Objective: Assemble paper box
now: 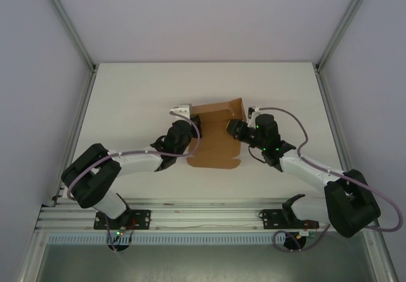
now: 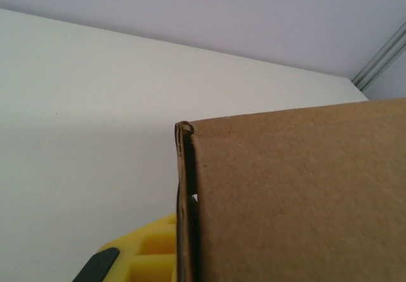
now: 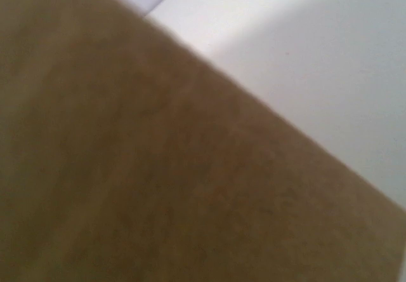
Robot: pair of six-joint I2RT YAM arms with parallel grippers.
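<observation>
The paper box (image 1: 216, 147) is a brown cardboard piece in the middle of the table, its bottom panel flat and its far panel (image 1: 222, 109) folded up. My left gripper (image 1: 194, 131) is at its left edge. In the left wrist view a doubled cardboard edge (image 2: 185, 199) runs down between the jaws, a yellow finger (image 2: 149, 247) sits beside it, and the gripper is shut on it. My right gripper (image 1: 236, 129) is at the box's right edge. Blurred cardboard (image 3: 158, 167) hides its fingers in the right wrist view.
The white table (image 1: 139, 98) stretches to the left, right and back of the box. Metal frame posts (image 1: 66, 21) stand at the back corners. An aluminium rail (image 1: 203, 217) with both arm bases runs along the near edge.
</observation>
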